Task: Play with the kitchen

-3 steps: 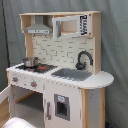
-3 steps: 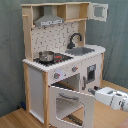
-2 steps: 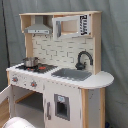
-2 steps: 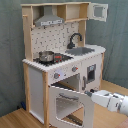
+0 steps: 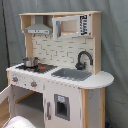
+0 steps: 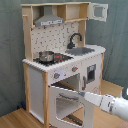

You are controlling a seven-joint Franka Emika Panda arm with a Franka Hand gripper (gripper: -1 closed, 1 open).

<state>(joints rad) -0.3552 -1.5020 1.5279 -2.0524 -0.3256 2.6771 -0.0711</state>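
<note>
The arm (image 6: pixel 107 102) reaches in from four o'clock in the second exterior view, and its tip meets the top edge of the oven door (image 6: pixel 67 100); whether the jaws are open, closed or pinching that edge I cannot tell, since the tip is a pale blur against the white frame. The door hangs swung out and open, its window showing the pale interior behind, so the contact at its free upper rim looks meant to give leverage for swinging it on its hinge. Outward from there stands the kitchen (image 6: pixel 62 60), filling the middle of both exterior views on a wooden floor (image 6: pixel 15 119) before a grey curtain (image 6: pixel 10 50). At about twelve o'clock from the door sit the red-centred knobs (image 6: pixel 74 69), and above them the surface carries the pot (image 6: pixel 46 56) on the stove at ten o'clock, kept clear of the arm. The sink (image 6: pixel 82 50) and black faucet (image 6: pixel 75 39) lie towards one o'clock, and the grey hood (image 6: pixel 49 20) hangs at the top. In the first exterior view only a pale bit of the arm shows at seven o'clock, low by the open door.
</note>
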